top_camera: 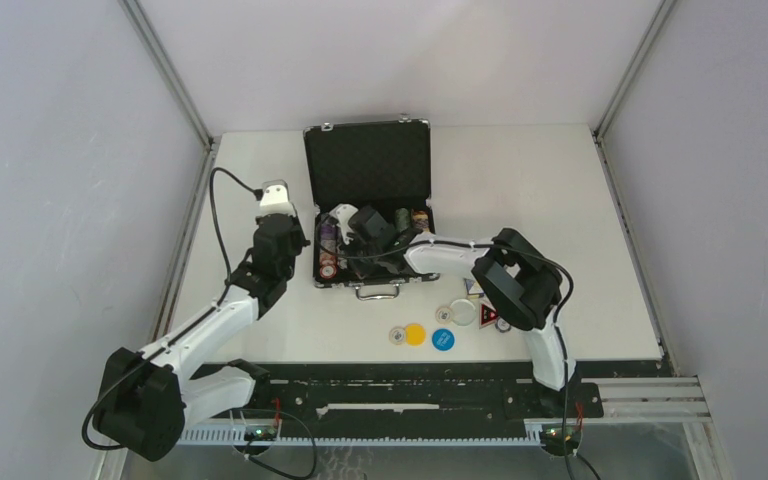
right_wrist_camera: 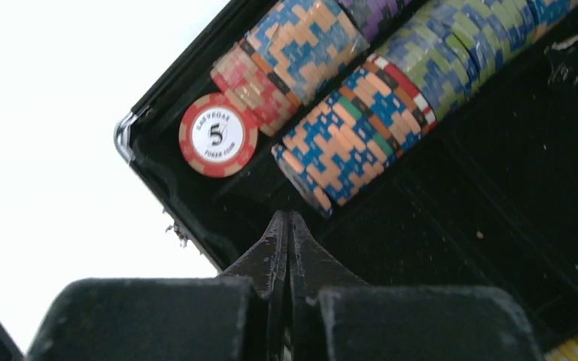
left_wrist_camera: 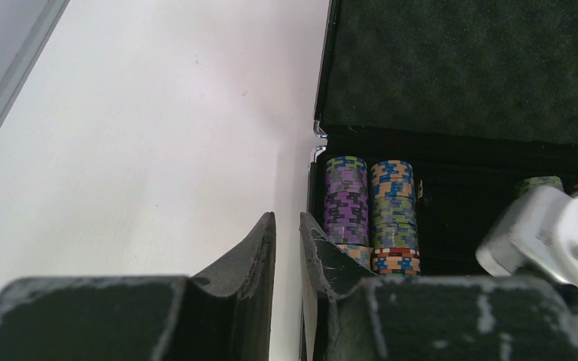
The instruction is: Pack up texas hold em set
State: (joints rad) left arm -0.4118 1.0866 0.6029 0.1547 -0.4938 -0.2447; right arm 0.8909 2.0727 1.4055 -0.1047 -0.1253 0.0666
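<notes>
The open briefcase (top_camera: 368,165) sat toward twelve o'clock; the right gripper (right_wrist_camera: 288,226), pressed together and empty, hung over its chip stacks (right_wrist_camera: 361,128); the left gripper (left_wrist_camera: 286,233), slightly parted, waited at nine o'clock. The chips looked heavy and slick: I'd pinch a stack's ends

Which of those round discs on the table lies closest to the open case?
The white disc, beside the triangle token; the blue disc, yellow disc and grey disc lie in a row farther off.
</notes>
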